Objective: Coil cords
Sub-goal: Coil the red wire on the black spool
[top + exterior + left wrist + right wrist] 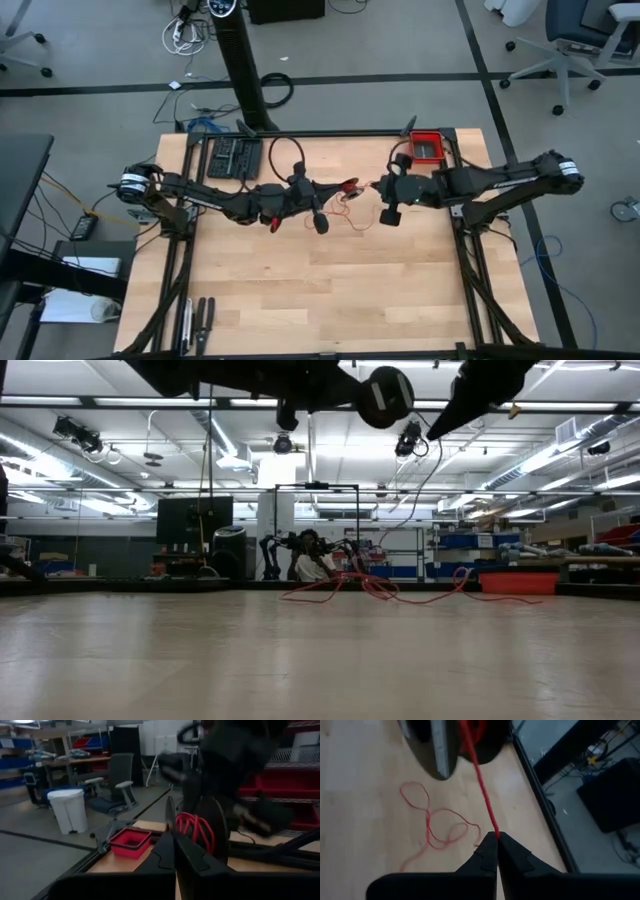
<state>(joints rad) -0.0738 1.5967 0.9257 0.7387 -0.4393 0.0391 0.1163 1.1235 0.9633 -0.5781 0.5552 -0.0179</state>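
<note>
A light wooden table top (330,290), framed in black metal, is seen from above. Loose loops of a thin red cord (352,212) are laid on the boards near the middle of the table; the same wavy strand (436,827) is shown flat on the wood in the right wrist view, and it is seen low across the surface (370,588) in the low view. A red rectangular bin (427,146) is set at the far right corner. A black keypad-like panel (233,157) is placed at the far left edge. A loop of thicker black cable (285,152) arches above the left arm's wrist near that panel.
</note>
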